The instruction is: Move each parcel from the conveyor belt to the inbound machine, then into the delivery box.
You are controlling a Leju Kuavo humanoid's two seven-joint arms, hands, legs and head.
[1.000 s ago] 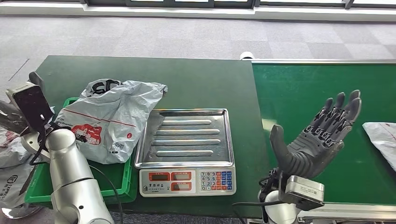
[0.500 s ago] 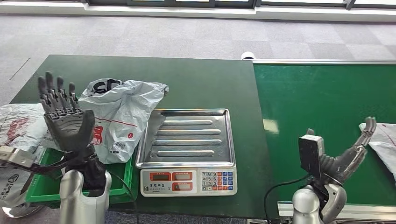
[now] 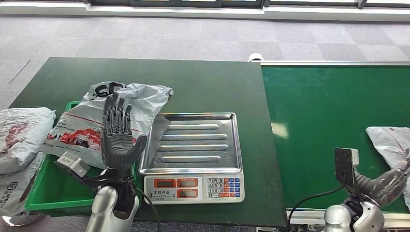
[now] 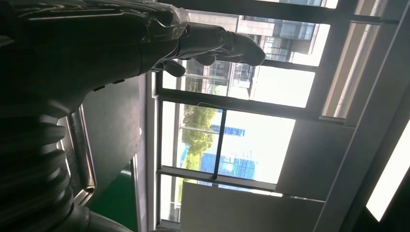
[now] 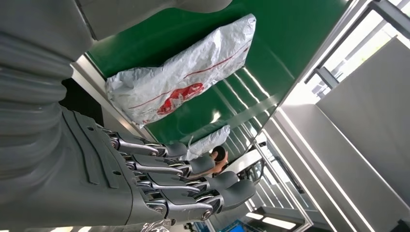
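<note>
1. The left hand (image 3: 117, 137) is seen at the lower left of the head view, raised upright with its fingers straight and spread; nothing is held in it.
2. Behind the left hand, a grey plastic parcel (image 3: 113, 116) with red print is seen draped over the rim of a green crate (image 3: 58, 195), leaning towards the scale.
3. A scale (image 3: 194, 154) with a ribbed steel tray is placed at the centre of the frame on a dark green table (image 3: 203, 84); nothing is seen on its tray.
4. The right hand (image 3: 387, 181) is seen at the lower right corner of the head view, over the near edge of the green conveyor belt (image 3: 319, 116).
5. In the right wrist view, the right hand (image 5: 159, 183) is shown with fingers extended and slightly apart, and nothing is gripped.
6. A grey parcel (image 3: 390, 140) with red marks lies on the belt at the right edge of the frame, just beside the right hand; contact cannot be told. The same parcel (image 5: 183, 77) is seen flat on the belt in the right wrist view.
7. More grey bags (image 3: 21, 135) are seen at the far left edge, beside the crate.
</note>
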